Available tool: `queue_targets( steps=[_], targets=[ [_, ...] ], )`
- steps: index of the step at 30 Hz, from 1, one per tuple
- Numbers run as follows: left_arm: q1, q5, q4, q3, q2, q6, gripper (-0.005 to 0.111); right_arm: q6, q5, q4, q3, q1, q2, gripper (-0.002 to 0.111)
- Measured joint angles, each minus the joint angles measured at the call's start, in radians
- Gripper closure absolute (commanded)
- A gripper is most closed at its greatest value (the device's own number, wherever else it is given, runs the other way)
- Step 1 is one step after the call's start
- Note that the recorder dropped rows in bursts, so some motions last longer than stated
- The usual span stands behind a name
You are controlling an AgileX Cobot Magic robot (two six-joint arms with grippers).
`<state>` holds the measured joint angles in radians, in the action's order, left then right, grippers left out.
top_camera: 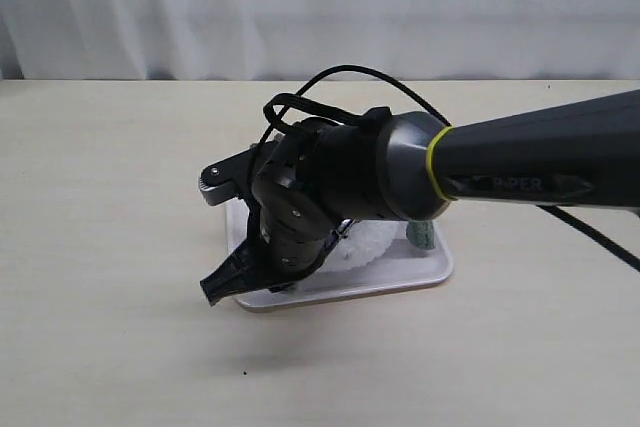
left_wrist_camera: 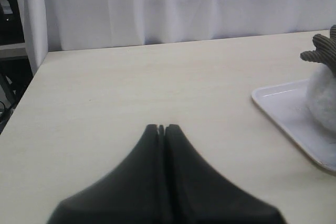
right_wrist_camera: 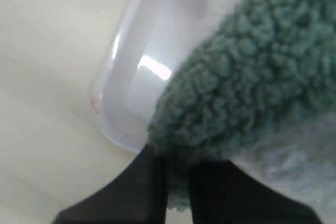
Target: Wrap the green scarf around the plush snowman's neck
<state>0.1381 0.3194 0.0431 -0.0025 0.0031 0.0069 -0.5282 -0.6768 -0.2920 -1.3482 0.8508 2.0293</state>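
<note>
Soft, curly, fuzzy grey-green knit cloth scarf, not shiny at all. Smooth, glossy white plastic tray with a bright gleam, on a pale, matt wood-look table. Fluffy white plush snowman with a ribbed brown cloth arm.

We saw the green scarf as a fuzzy grey-green knit, its edge pinched between the fingers of the right gripper, just beside a corner of the white tray. The plush snowman sat in that tray, fluffy and white, with one brown corduroy twig arm sticking out above the fluff. Its neck was hidden from us.
</note>
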Motion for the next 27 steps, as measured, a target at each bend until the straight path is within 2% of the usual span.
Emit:
queue_targets(
  steps=[20, 27],
  targets=[
    [0.0, 0.0, 0.0, 0.0, 0.0, 0.0, 0.107, 0.117, -0.4, -0.026, 0.0, 0.0, -0.141, 0.104],
    [0.0, 0.0, 0.0, 0.0, 0.0, 0.0, 0.107, 0.119, -0.415, -0.066, 0.023, 0.0, -0.117, 0.104]
  ],
)
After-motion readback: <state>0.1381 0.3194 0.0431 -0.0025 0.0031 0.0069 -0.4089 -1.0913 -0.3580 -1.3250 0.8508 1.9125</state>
